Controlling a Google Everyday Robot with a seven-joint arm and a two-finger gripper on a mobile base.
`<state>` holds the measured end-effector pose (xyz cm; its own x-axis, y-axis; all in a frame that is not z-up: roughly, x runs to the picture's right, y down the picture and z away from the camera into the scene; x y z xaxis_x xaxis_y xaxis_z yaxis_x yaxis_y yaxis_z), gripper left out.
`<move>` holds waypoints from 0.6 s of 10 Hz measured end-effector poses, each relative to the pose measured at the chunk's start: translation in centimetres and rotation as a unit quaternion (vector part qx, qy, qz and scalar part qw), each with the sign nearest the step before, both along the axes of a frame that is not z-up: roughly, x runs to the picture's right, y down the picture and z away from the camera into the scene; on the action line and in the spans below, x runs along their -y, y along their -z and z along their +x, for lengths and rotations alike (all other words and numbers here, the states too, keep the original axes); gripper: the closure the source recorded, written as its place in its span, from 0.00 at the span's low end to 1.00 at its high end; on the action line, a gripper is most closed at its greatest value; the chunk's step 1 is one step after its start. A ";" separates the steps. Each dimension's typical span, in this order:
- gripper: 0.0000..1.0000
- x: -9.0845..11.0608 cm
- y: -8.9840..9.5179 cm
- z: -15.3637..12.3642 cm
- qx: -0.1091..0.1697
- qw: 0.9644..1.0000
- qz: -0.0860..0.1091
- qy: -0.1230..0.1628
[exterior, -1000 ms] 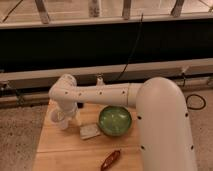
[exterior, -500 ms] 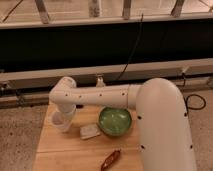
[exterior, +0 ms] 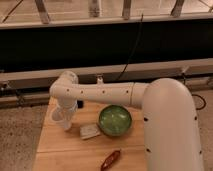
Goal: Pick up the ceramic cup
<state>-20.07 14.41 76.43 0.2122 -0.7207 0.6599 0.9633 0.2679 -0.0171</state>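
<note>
The white arm reaches across from the right, its wrist bent down at the left edge of the wooden worktop (exterior: pixel 75 150), so that the gripper (exterior: pixel 64 117) descends on the ceramic cup (exterior: pixel 59 116) from above. The small whitish cup stands near the worktop's left rim, largely masked by the gripper, so its exact seating cannot be read; whether the gripper has closed on it cannot be told. Well clear to the right lies the green bowl (exterior: pixel 115 120), with a flat pale packet (exterior: pixel 89 131) just beside its left side and a reddish-brown item (exterior: pixel 110 160) nearer the front edge. The worktop is light wood, set on a speckled floor (exterior: pixel 20 140); behind it runs a dark recess beneath metal railings (exterior: pixel 100 20).
</note>
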 end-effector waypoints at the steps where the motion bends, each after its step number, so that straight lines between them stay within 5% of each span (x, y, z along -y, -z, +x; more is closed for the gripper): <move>1: 1.00 -0.1 -0.2 0.0 0.003 1.000 0.001 -0.001; 6: 1.00 1.9 1.6 0.8 0.002 1.000 0.002 0.003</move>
<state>-19.30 12.46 74.78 0.2055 -0.7251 0.6573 0.9649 0.2622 -0.0124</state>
